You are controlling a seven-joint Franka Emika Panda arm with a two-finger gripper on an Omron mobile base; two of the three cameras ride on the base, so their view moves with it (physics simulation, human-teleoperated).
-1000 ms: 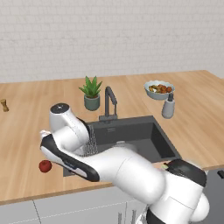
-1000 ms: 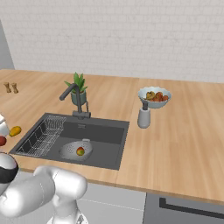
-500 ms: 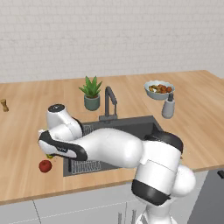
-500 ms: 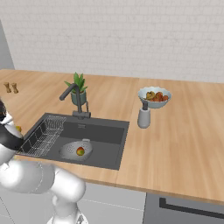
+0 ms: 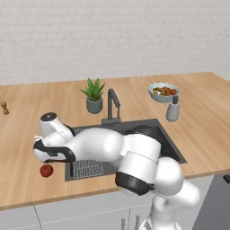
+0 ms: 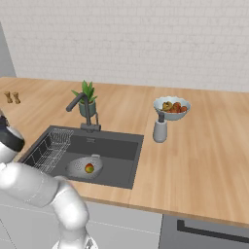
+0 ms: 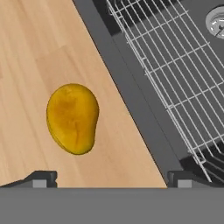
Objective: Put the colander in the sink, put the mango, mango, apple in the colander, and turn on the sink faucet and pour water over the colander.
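Two fingertips spread wide, nothing held, over the mango (image 7: 72,118) on the counter (image 7: 26,52).
The gripper (image 7: 111,178) is hung open just beside the sink (image 7: 144,113) rim; the smooth, firm, probably slippery mango is best pinched across its narrow middle. One fruit is already seen in the colander (image 6: 83,168).

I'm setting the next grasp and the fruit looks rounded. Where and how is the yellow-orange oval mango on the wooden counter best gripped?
Grip the yellow-orange oval mango across its narrower middle, coming straight down from above. It lies flat on the wooden counter beside the dark grey sink rim, free all round, and the open gripper likely spans that width.
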